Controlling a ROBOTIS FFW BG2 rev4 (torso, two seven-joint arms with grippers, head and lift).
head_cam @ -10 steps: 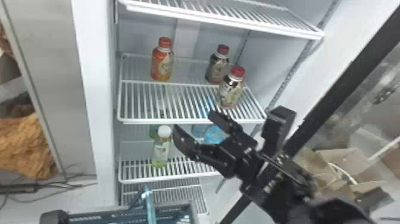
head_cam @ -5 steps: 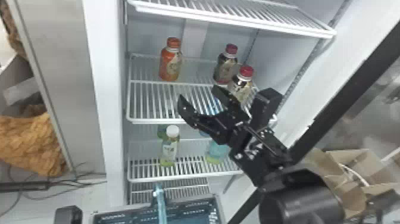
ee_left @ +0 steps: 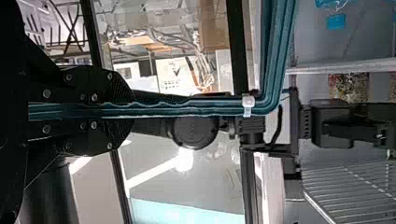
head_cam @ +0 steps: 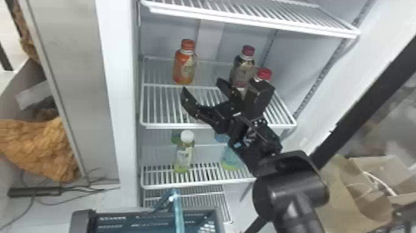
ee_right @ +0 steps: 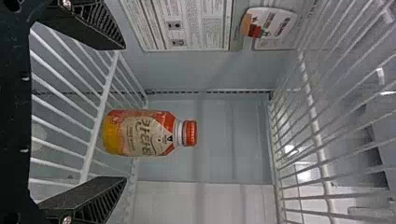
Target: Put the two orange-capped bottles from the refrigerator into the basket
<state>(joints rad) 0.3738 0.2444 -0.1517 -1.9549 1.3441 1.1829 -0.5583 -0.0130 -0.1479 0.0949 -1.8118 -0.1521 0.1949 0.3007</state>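
refrigerator (head_cam: pixel 168 34) — left wrist view: fingers (ee_left: pixel 105 81) grip handle (ee_left: pixel 187 106)

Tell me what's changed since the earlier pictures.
The right gripper has risen and come nearer the orange-capped bottle, fingers open. It has taken hold of nothing. That bottle and the two red-capped bottles still stand on the same shelf.

A white-capped bottle (head_cam: pixel 184 155) stands left of brown cardboard (head_cam: pixel 356 192).
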